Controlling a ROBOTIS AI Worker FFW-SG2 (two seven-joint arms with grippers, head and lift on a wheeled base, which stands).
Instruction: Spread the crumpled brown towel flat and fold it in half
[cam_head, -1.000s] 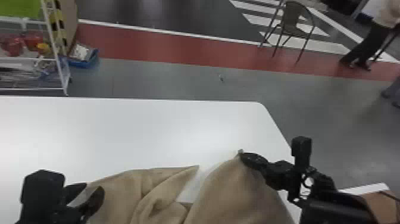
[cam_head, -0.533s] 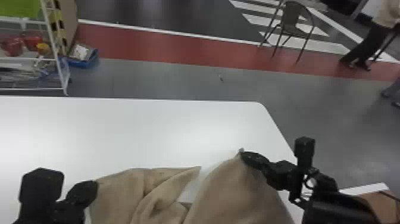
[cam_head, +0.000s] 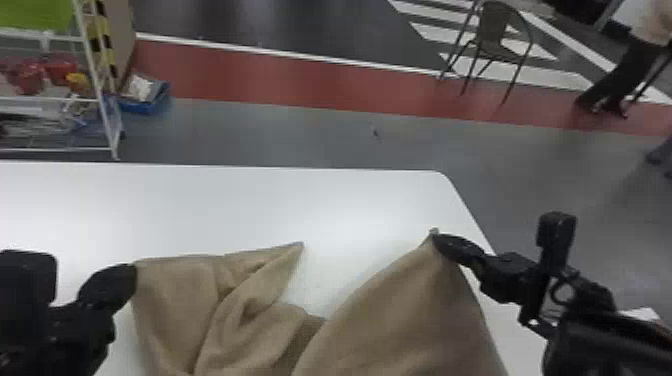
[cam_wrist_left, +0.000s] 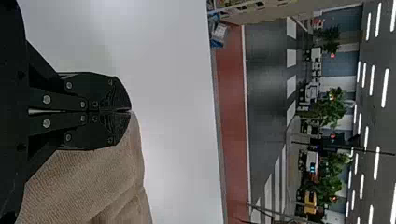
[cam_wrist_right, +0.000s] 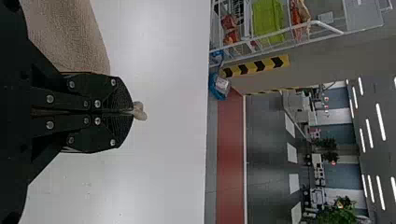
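The left tool (cam_wrist_left: 130, 110) has closed: its fingers stood apart by the towel's left side a second ago, and they now pinch a corner of it. The right tool (cam_wrist_right: 132, 112) grips another corner, as it did before, with a small tip of cloth poking out past its fingers. Both tools have since risen higher above the table, and they are wider apart.

The towel (cam_head: 400, 320) hangs between them over the near part of the table (cam_head: 200, 200), its right corner drawn out close to the table's right edge. Its left side has gone outward with the left tool, and the loose peak (cam_head: 287, 257) has shifted the same way, so the gap between that peak and the right corner has widened. Folds still bunch toward the left half.

For the task, this looks like the spreading step, with the fold yet to begin. The next move probably calls for drawing the two corners farther apart until the upper edge runs straight, then laying the towel down on the table. The sagging peak could get trapped underneath.
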